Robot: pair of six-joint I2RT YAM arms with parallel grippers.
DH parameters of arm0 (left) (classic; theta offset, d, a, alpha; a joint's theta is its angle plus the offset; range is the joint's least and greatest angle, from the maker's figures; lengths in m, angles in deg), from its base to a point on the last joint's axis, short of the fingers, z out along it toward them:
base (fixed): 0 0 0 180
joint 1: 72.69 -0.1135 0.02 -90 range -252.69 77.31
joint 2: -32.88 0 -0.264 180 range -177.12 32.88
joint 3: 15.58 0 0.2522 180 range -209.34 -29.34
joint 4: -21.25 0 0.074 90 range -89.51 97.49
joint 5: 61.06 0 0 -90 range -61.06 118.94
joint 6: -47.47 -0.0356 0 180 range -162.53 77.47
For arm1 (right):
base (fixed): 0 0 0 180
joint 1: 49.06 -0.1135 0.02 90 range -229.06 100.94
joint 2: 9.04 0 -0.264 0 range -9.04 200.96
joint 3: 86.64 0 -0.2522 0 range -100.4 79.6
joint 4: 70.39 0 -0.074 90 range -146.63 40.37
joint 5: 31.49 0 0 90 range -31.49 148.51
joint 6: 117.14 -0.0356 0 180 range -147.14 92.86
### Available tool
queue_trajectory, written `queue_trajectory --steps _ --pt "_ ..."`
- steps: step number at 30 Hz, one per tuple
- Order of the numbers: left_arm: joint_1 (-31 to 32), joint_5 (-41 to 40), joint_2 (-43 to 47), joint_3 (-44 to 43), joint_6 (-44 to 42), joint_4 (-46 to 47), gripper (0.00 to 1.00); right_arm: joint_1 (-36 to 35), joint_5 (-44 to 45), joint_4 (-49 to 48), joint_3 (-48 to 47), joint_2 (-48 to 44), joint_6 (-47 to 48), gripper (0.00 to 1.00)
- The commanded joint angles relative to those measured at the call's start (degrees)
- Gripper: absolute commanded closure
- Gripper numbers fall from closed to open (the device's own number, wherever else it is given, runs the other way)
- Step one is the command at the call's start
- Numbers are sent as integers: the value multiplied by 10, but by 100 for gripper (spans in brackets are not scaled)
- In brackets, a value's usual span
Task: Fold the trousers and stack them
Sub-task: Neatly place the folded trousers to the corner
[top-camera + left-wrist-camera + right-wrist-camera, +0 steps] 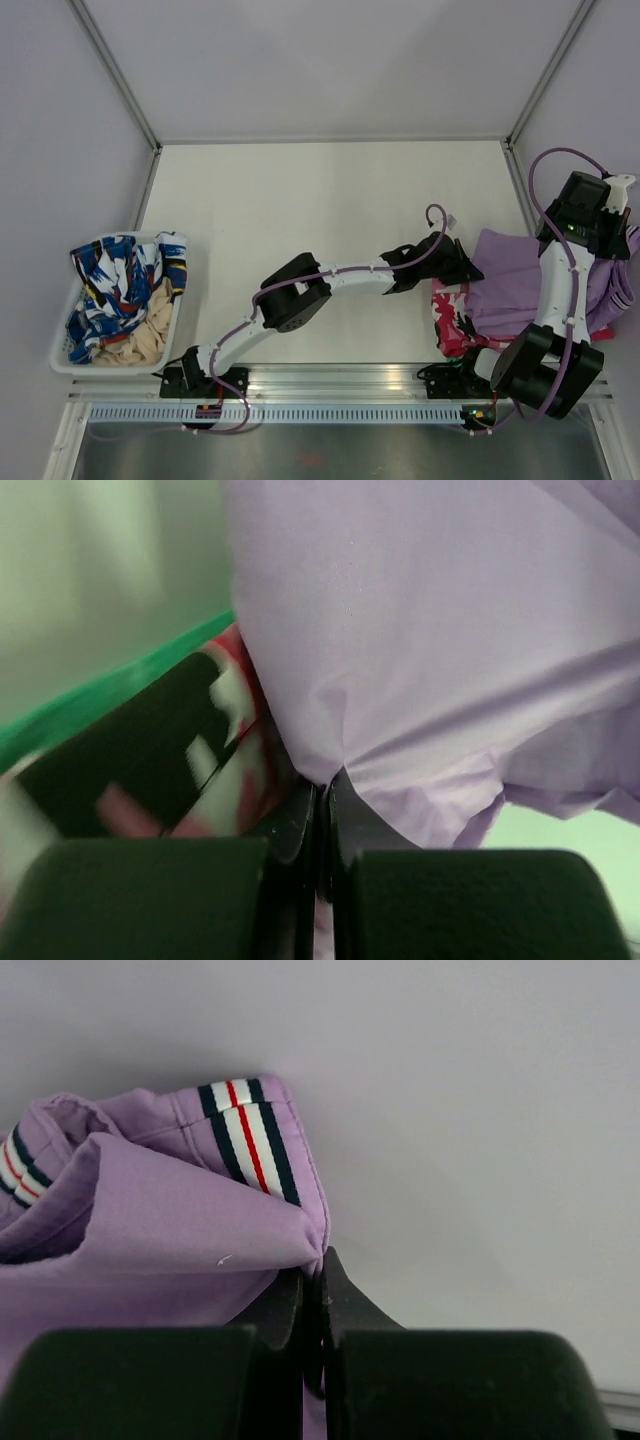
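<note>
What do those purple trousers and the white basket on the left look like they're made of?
The trousers: thin woven cloth, matte, probably cotton or a blend; they crease softly and bunch up, with a striped ribbon trim at one edge. The basket: likely moulded plastic, white and smooth, with thin, stiff walls.

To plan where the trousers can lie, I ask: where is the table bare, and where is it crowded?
Bare: the wide far half of the table, from the back wall to the left arm, and the strip between the basket and that arm. Crowded: the right edge, with the trousers, the camouflage garment, the left tool and the right tool.
</note>
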Motion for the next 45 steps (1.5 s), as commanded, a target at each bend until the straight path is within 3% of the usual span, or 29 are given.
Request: queue_trajectory --steps 1,2,5,16,25,38,45 --pt "6 -51 151 101 -66 40 98 0 -14 -19 -15 -14 -19 100" --pt "6 -71 174 157 -71 55 98 0 -15 -20 -16 -12 -18 100" --pt "2 -95 238 216 -82 102 98 0 -13 -28 -19 -8 -13 100" --pt "1 -94 310 278 -76 99 98 -5 -44 4 -122 19 -35 100" --pt "0 -116 369 350 -82 59 98 3 -61 -54 28 -15 4 100" --pt "7 -111 368 387 -66 74 98 24 -87 -94 46 26 15 100" --pt "12 -112 366 400 -64 62 98 31 -60 -136 106 20 47 100"
